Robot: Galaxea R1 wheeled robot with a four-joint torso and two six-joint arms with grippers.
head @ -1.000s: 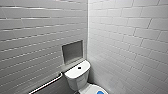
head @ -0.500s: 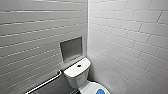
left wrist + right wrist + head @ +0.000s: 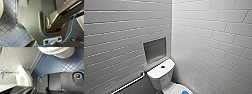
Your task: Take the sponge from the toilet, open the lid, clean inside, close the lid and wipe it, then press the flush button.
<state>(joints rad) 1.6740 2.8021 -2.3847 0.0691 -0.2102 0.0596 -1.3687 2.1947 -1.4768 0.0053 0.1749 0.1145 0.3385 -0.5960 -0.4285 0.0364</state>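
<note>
On white lid (image 3: 174, 88), bright blue sponge (image 3: 185, 92)

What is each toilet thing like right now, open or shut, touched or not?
toilet: standing in the tiled corner.
lid: down, shut over the bowl.
sponge: lying on the lid, nothing holding it.
flush button: nothing touching it.

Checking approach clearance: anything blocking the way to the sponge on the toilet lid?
Nothing visible does. The sponge lies on top of the closed lid, with nothing over or beside it in the head view. The picture's edge cuts off its near side.
</note>
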